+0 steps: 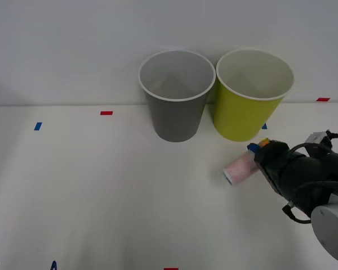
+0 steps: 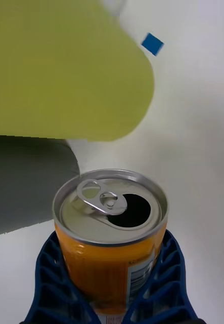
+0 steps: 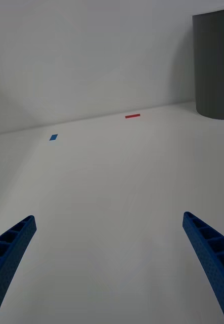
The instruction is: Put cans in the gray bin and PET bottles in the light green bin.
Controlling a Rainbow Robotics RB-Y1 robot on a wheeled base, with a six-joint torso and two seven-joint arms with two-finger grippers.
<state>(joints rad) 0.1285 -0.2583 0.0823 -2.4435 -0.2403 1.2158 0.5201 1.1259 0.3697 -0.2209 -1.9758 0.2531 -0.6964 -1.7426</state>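
Right claw (image 2: 112, 298) closed on the drink can (image 2: 110, 228), fingers (image 2: 53, 283) on both sides; can is held tilted above the table (image 1: 101, 191), just in front of the light green bin (image 1: 249, 95). Gray bin (image 1: 176, 95) touches it on its left. Left claw (image 3: 112, 268) wide open, empty, low over table at near-left edge.

Lighting even, bright, diffuse; white table (image 1: 101, 191) and wall nearly merge. Soft shadows only: faint grey patch under can (image 1: 239, 167), dim wedge on wall left of gray bin (image 1: 176, 95) in left wrist view. Mild sheen on can's silver top (image 2: 110, 202). Right wrist view: light green bin (image 2: 66, 71) close and out of focus, edges smeared; can top sharp. Front view slightly soft, no glare.
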